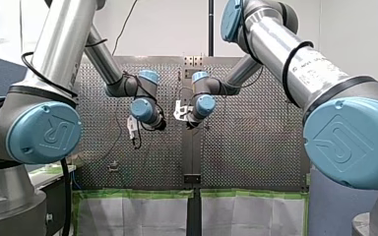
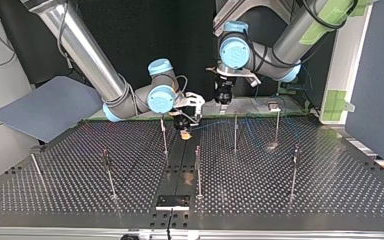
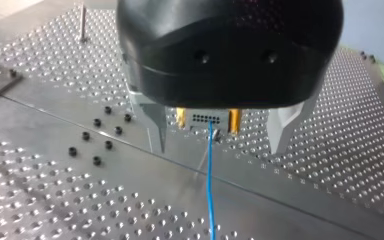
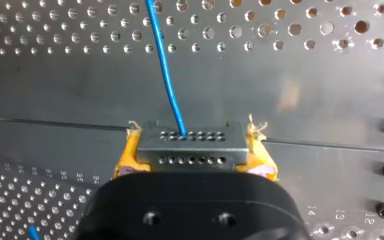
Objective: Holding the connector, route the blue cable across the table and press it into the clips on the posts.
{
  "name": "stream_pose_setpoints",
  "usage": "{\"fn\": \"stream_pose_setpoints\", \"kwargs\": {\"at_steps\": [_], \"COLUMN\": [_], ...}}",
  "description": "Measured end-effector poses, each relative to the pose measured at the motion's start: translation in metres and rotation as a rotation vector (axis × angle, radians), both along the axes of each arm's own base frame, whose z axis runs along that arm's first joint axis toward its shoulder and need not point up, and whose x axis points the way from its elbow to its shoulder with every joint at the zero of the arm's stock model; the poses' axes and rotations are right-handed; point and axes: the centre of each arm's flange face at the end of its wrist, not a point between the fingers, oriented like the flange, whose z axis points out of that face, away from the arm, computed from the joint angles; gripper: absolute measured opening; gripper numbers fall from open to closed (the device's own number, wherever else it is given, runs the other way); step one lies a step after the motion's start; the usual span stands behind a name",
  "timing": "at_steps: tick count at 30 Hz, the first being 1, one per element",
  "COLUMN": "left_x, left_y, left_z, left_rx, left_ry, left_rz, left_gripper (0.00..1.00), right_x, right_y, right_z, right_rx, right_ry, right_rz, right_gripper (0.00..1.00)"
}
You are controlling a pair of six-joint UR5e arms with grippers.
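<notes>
Perforated counter (image 2: pixel 280 200), thin posts (image 2: pixel 235 132) standing; connector (image 4: pixel 190 145) held low near its middle.
My right claw (image 4: pixel 194 150) clamps the connector in yellow pads; the blue cable (image 4: pixel 166 75) runs straight ahead from it, toward my left claw (image 3: pixel 220 145), spread wide, empty.

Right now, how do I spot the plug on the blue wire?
Look at the big table full of holes, then at my right arm's end effector hanging over its smooth middle strip. Squeezed between its yellow pads is the plug: a small grey metal block with two rows of tiny holes, the only thing the blue wire runs into.
</notes>
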Motion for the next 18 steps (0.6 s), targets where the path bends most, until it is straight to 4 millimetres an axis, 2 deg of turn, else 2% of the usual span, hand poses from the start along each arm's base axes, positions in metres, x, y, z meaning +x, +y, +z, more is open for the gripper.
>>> {"fn": "stream_pose_setpoints", "kwargs": {"at_steps": [9,14,18], "left_x": [0.025,0.046,0.065], "left_y": [-0.009,-0.011,-0.01], "left_z": [-0.014,-0.022,-0.018], "left_rx": [-0.011,-0.025,-0.046], "left_ry": [0.02,0.011,-0.024], "left_rz": [0.004,0.028,0.052], "left_gripper": [1.0,1.0,1.0], "right_x": [0.0,-0.001,-0.001], "right_y": [-0.001,-0.001,-0.002], "right_z": [0.0,0.0,0.0], "right_rx": [-0.002,-0.002,-0.002], "right_ry": [0.001,0.0,0.0], "right_rz": [-0.001,-0.003,-0.003], "right_gripper": [0.0,0.0,0.0]}}
